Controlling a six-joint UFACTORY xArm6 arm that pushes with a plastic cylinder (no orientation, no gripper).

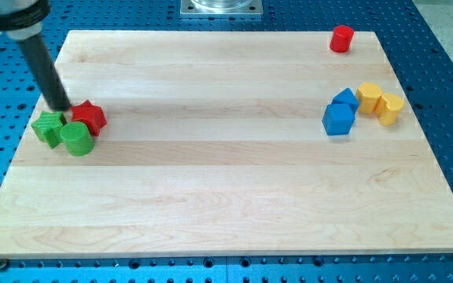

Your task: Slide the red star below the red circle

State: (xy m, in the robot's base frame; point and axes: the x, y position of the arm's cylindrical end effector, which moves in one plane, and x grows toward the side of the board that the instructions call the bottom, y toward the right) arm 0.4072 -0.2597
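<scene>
- My tip (60,108) sits at the view's left side of the desk (226,196), touching or just beside the upper left edge of the red star (90,116).
- There is no pincer on this rig, only a straight dark rod, so nothing opens, closes or holds; the tip can only push.
- The red star lies just to the view's right of my tip and slightly below it, so the tip is already on the star's left flank.
- The red circle (341,38) stands near the desk's top right corner, well apart from the star, nearly the full desk width away.
- The goal spot, just beneath that circle, lies to the view's right of the star and somewhat up, so I judge the push should run rightward with a slight upward lean.
- 2 green blocks crowd the star: a green star (49,127) to the left and a green cylinder (77,138) touching its lower left.
- A blue block pair (340,112) and 2 yellow blocks (379,102) sit below the circle and could obstruct the final stretch.
</scene>
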